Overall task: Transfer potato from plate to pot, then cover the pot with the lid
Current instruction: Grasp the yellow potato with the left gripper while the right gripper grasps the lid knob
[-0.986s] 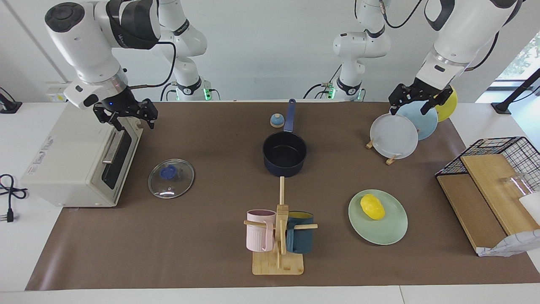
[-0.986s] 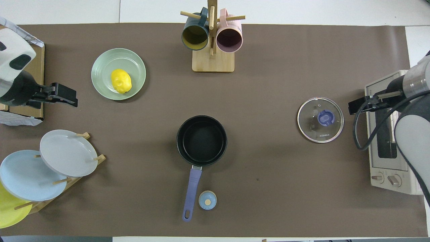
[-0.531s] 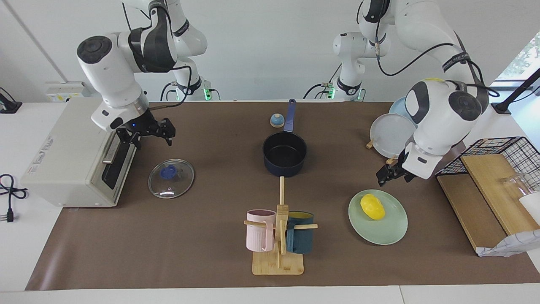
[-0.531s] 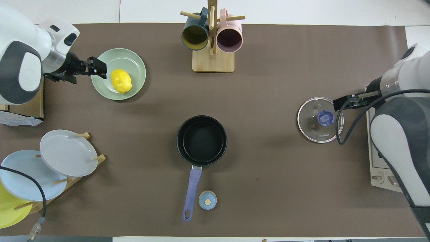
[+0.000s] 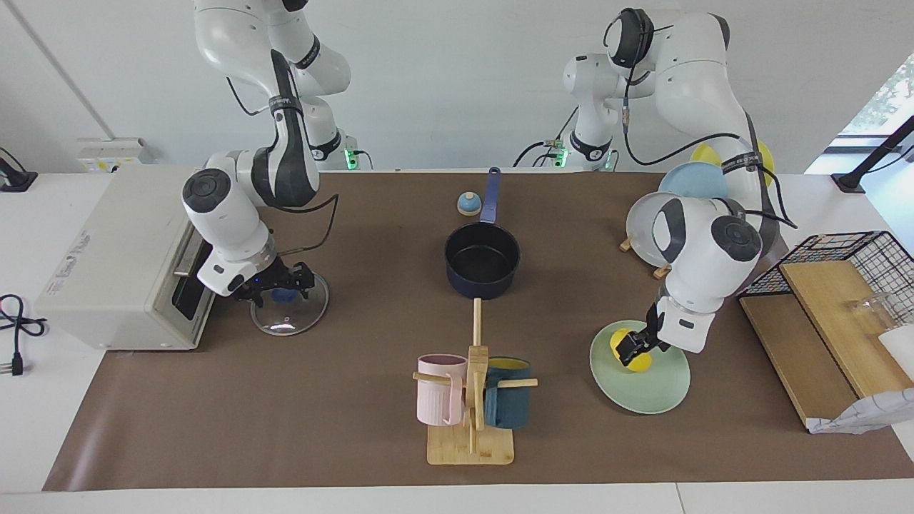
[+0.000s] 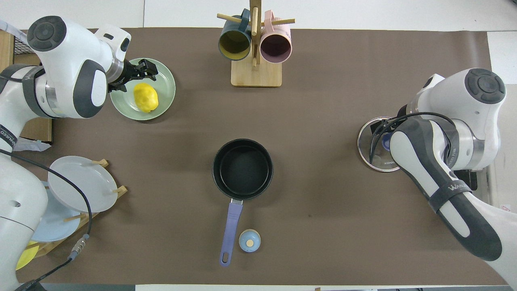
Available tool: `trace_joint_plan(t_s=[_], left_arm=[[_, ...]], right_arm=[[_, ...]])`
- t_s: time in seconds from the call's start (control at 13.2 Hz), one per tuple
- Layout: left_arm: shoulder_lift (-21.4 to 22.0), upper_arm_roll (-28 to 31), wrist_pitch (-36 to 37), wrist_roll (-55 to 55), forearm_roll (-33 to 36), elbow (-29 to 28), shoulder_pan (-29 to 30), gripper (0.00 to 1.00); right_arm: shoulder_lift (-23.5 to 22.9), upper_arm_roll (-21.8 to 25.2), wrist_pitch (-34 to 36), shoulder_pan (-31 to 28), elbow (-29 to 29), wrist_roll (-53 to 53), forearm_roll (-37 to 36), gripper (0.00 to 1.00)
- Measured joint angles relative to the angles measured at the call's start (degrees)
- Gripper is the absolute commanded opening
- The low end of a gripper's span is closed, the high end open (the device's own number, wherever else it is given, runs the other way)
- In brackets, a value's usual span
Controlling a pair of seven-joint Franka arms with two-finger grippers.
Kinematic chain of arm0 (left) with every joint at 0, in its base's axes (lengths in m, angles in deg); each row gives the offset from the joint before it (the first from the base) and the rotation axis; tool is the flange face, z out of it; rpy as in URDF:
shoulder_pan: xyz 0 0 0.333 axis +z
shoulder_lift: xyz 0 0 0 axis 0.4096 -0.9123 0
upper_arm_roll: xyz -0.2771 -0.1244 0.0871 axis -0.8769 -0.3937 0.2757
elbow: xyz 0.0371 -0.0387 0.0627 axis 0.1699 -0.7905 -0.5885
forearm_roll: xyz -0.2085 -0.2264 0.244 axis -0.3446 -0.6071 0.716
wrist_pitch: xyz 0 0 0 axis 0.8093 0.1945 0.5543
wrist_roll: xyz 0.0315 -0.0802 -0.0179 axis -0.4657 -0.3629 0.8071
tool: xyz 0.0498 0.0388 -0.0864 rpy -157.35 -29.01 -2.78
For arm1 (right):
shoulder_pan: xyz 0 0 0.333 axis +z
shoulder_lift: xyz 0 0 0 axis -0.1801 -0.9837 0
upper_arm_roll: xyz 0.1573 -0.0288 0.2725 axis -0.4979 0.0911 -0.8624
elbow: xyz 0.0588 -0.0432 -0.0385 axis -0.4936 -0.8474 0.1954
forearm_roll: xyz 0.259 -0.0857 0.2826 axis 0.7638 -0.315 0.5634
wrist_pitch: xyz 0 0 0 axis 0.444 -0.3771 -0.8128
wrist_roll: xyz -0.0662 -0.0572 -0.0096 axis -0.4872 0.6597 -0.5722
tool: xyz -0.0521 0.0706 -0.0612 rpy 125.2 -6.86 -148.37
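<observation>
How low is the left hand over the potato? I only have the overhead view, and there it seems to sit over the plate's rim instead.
Observer: In the facing view the left hand sits low at the potato, covering its middle, just above the plate.
Operator: And the right hand? Its arm hides the lid's knob from me.
Observer: The right hand is low over the lid, right at its blue knob; it is open, not gripping yet.
</observation>
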Motion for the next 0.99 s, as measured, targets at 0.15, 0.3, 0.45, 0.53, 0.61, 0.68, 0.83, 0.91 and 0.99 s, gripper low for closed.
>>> trace_joint_plan(t_s=[0.15,0.3,0.45,0.53,0.61,0.68,0.83,0.91,0.99], left_arm=[[-0.48,0.06,-0.02,0.76,0.69,-0.56,0.0,1.0],[-0.51,0.07,-0.83,1.81,0.8,-1.77,0.0,1.0],[-0.53,0.08,-1.56,2.3,0.83,-3.05,0.0,1.0],[-0.52,0.09,-1.79,2.44,0.83,-3.54,0.0,1.0],[-0.52,0.1,-1.86,2.69,0.84,-3.83,0.0,0.92],[-0.52,0.1,-1.89,3.04,0.84,-4.01,0.0,0.78],[-0.49,0.16,-1.9,3.24,0.86,-4.07,0.0,0.08],[-0.43,0.21,-1.9,3.24,0.88,-4.07,0.0,0.0],[-0.33,0.22,-1.9,3.24,0.9,-4.02,0.0,0.0]], right_arm=[[0.03,0.02,-0.08,0.0,-1.29,-0.73,0.0,1.0],[0.23,0.05,-1.12,-0.01,-3.03,-1.4,0.0,1.0],[0.61,0.07,-2.33,-0.04,-4.8,-2.25,0.0,1.0],[0.86,0.16,-2.35,-0.13,-5.26,-3.78,0.0,1.0],[1.04,0.35,-2.35,-0.25,-5.46,-5.01,0.0,1.0],[1.18,0.41,-2.35,-0.47,-5.58,-5.66,0.0,0.99],[1.43,0.41,-2.14,-0.73,-5.78,-6.05,0.0,0.92],[1.49,0.4,-2.05,-0.73,-5.8,-6.06,0.0,0.87],[1.52,0.39,-2.0,-0.73,-5.8,-6.06,0.0,0.82]])
